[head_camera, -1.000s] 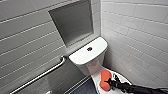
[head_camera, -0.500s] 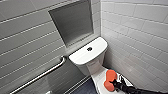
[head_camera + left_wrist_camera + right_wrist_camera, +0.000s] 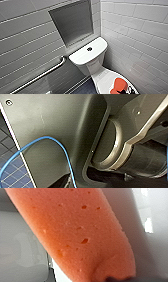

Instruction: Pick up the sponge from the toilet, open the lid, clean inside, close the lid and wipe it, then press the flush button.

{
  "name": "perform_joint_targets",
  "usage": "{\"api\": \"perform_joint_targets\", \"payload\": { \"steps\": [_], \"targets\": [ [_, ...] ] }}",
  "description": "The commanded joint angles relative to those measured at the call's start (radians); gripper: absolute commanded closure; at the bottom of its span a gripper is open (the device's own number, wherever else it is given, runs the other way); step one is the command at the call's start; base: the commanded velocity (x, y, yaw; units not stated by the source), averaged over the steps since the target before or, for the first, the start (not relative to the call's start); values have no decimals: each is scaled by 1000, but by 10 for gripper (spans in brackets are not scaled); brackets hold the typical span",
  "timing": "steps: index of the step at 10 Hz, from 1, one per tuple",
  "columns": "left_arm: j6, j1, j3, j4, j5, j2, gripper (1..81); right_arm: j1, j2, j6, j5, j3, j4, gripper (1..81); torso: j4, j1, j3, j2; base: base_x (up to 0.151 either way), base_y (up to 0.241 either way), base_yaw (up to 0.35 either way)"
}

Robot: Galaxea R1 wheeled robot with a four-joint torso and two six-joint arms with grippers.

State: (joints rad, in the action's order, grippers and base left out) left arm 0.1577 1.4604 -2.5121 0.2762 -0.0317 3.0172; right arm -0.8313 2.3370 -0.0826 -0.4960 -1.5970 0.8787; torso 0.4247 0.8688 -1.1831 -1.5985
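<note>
Where the closed lid (image 3: pixel 105 79) meets the head view's lower edge, one sponge (image 3: pixel 119 85) lies on it, the right gripper (image 3: pixel 128 88) against its side (grip open or closed: cannot tell). One toilet (image 3: pixel 96 65), one flush button (image 3: pixel 89 49) centred on the tank top (image 3: pixel 81 56). The right wrist view adds the sponge's pores at close range.

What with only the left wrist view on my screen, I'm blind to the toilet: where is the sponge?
Observer: The sponge lies on the closed lid, at the head view's bottom edge.
Operator: Is the right arm near it?
Observer: The right wrist view shows the sponge large and close; whether it is gripped I cannot tell.
Operator: And the flush button?
Observer: The flush button sits in the centre of the white tank top, with nothing on it.
</note>
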Motion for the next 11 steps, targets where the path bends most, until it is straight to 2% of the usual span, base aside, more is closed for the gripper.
{"api": "perform_joint_targets", "payload": {
  "steps": [1, 3, 4, 6, 8, 10, 11],
  "targets": [
    [-3, 10, 0, 5, -76, -15, 10, -45, -112, 7, -79, 153, 2, 811, 0, 0, 0, 0, 0, 0, 0],
    [-3, 12, -1, 5, -73, -13, 10, -84, -169, 9, -144, 255, -30, 811, 0, 0, 0, 0, 0, 0, 0],
    [-3, 11, -1, 6, -73, -15, 10, -117, -204, 15, -223, 331, -40, 811, 0, 0, 0, 0, 0, 0, 0],
    [-3, 12, 1, 6, -73, -15, 10, -209, -229, 85, -329, 414, -41, 811, 0, 0, 0, 0, 0, 0, 0],
    [-3, 12, 1, 6, -73, -15, 10, -295, -239, 87, -427, 444, -55, 811, 0, 0, 0, 0, 0, 0, 0],
    [-4, 12, 1, 8, -73, -15, 10, -386, -235, 75, -447, 424, -87, 811, 0, 0, 0, 0, 0, 0, 0],
    [-4, 11, 1, 8, -73, -15, 10, -423, -236, 73, -482, 427, -104, 811, 0, 0, 0, 0, 0, 0, 0]
  ]
}}
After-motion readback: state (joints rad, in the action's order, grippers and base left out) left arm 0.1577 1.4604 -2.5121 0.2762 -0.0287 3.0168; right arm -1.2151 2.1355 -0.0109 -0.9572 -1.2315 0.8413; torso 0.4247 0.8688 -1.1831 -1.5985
